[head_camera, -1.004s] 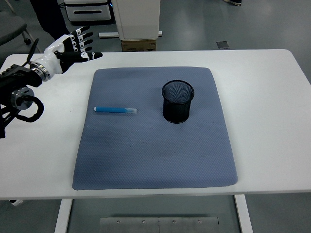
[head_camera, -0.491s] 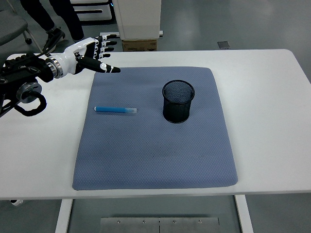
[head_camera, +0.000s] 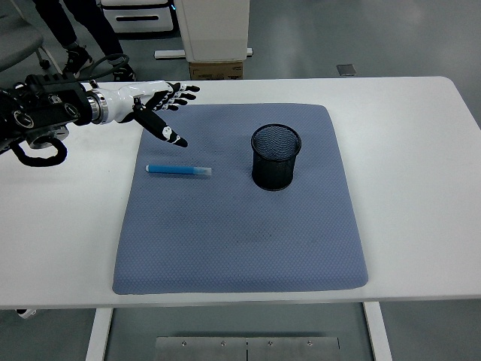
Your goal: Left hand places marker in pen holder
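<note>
Over the mat (head_camera: 240, 241), left robot hand (head_camera: 154, 105) spread, empty.

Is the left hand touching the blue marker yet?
Apart. The head view shows bare mat between the left hand and the marker, which lies flat on the blue mat.

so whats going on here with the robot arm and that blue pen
The left robot hand is reaching in over the blue mat with its fingers spread, holding nothing. The blue marker lies flat on the mat just below that hand, not yet picked up. The black mesh pen holder stands upright to the marker's right.
</note>
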### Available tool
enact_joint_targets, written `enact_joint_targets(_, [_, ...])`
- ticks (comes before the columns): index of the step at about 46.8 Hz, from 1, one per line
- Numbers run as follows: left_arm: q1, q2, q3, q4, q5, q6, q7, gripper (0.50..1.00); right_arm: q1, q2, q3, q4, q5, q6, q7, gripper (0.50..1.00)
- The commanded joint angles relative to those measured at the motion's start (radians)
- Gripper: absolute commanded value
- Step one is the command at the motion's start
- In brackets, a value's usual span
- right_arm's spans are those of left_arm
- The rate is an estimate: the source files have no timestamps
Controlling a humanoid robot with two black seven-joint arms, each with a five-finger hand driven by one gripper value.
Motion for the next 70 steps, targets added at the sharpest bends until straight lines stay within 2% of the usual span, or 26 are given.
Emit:
enact_joint_targets(1, [-0.005,-0.002,0.001,-0.012,0.019,0.001,0.002,1.000,0.000,0.000,0.000,0.000,0.000,0.000,-0.001,1.000])
enact_joint_targets(15, [-0.013,-0.028,0.012,-0.072,-0.017,-0.004,-0.002,1.000,0.000,0.000,0.000,0.000,0.000,0.000,-0.001,1.000])
enact_joint_targets(24, [-0.070,-0.071,0.150,-0.076,0.009,-0.004,0.000,1.000,0.000,0.000,0.000,0.000,0.000,0.000,-0.001,1.000])
enact_joint_targets(34, [-0.105,-0.076,0.167,-0.078,0.192,-0.004,0.000,1.000,0.000,0.000,0.000,0.000,0.000,0.000,-0.001,1.000])
enact_joint_targets(42, [-0.100,-0.088,0.170,-0.076,0.321,-0.005,0.000,1.000,0.000,0.000,0.000,0.000,0.000,0.000,0.001,1.000])
enact_joint_targets(56, [-0.125,-0.088,0.168,-0.073,0.376,-0.007,0.002,1.000,0.000,0.000,0.000,0.000,0.000,0.000,-0.001,1.000])
enact_joint_targets(64, [-0.154,-0.097,0.170,-0.072,0.414,-0.033,0.017,1.000,0.000,0.000,0.000,0.000,0.000,0.000,-0.001,1.000])
enact_joint_targets(70, [-0.163,-0.101,0.170,-0.063,0.456,-0.058,0.084,1.000,0.000,0.000,0.000,0.000,0.000,0.000,-0.001,1.000])
